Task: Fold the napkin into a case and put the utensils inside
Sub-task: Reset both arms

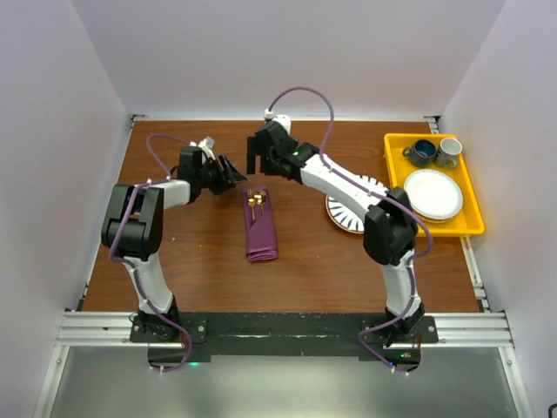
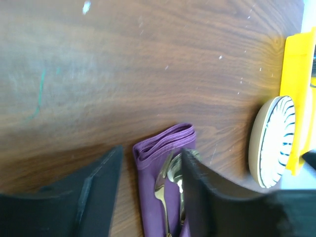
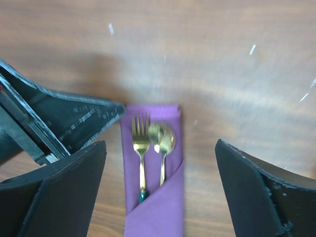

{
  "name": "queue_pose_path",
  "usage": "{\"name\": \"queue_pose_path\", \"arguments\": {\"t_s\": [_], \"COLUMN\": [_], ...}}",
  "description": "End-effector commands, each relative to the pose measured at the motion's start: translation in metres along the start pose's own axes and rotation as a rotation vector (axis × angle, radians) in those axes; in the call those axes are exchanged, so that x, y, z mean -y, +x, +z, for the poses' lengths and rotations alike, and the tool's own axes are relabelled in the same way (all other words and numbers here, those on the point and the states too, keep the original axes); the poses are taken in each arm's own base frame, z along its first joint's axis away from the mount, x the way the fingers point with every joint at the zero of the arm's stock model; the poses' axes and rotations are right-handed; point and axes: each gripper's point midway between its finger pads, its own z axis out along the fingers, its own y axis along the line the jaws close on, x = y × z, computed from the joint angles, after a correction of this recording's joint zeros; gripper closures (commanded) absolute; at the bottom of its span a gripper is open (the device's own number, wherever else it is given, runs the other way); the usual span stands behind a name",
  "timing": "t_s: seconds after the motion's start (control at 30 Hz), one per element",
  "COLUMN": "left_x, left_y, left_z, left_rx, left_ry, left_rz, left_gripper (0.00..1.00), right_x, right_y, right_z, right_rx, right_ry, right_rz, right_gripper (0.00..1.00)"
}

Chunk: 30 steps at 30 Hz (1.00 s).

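Brown wood makes up the big table (image 1: 191,261). Over it hang the left gripper (image 1: 233,177) and the right gripper (image 1: 261,164), close to each other. Both have their fingers spread apart and hold nothing. Just below them, in the middle of the table, lies the purple case (image 1: 260,233). It is folded into a pocket, likely so things cannot slide out. The utensils, a gold fork (image 3: 140,143) and spoon (image 3: 162,138), sit side by side inside with their heads poking out.
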Motion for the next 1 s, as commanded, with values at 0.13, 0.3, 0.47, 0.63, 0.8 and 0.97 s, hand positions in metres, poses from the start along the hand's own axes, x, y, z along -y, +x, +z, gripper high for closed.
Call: {"name": "queue_pose_path", "arguments": {"t_s": [0.13, 0.3, 0.47, 0.63, 0.8, 0.97], "left_x": [0.062, 0.071, 0.057, 0.038, 0.012, 0.018], "left_y": [-0.087, -0.101, -0.102, -0.076, -0.037, -0.029], "left_z": [-0.053, -0.092, -0.114, -0.126, -0.131, -0.138], "left_rx": [0.094, 0.012, -0.079, -0.101, -0.164, -0.116], "left_ry": [-0.004, -0.082, -0.215, -0.262, -0.297, -0.276], "left_rz": [0.373, 0.629, 0.68, 0.743, 0.73, 0.752], "left_gripper": [0.0, 0.0, 0.0, 0.0, 0.0, 0.0], "right_x": [0.042, 0.108, 0.183, 0.224, 0.232, 0.23], "right_y": [-0.102, -0.116, -0.092, -0.045, 0.005, 0.01], "right_z": [-0.065, -0.093, -0.1, -0.109, -0.11, -0.117], "right_rx": [0.23, 0.261, 0.202, 0.152, 0.084, 0.095], "right_ry": [-0.131, -0.091, 0.008, 0.084, 0.07, 0.055], "right_rz": [-0.037, -0.069, -0.052, -0.078, -0.056, -0.054], "right_gripper": [0.02, 0.02, 0.02, 0.02, 0.02, 0.02]}}
